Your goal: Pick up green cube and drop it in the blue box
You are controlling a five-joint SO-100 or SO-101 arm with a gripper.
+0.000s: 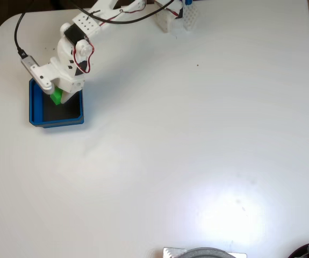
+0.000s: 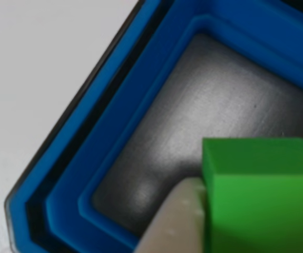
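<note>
White table (image 1: 197, 134): the green cube (image 2: 262, 195), clamped in the gripper (image 1: 57, 97), is best released squarely over the blue box (image 2: 156, 89) floor, clear of its walls.

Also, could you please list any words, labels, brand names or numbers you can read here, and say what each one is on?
None: no readable text in either view.
The green cube, the blue box and the white table carry no lettering.
The arm's black-and-white squares are a pattern, not text.
</note>
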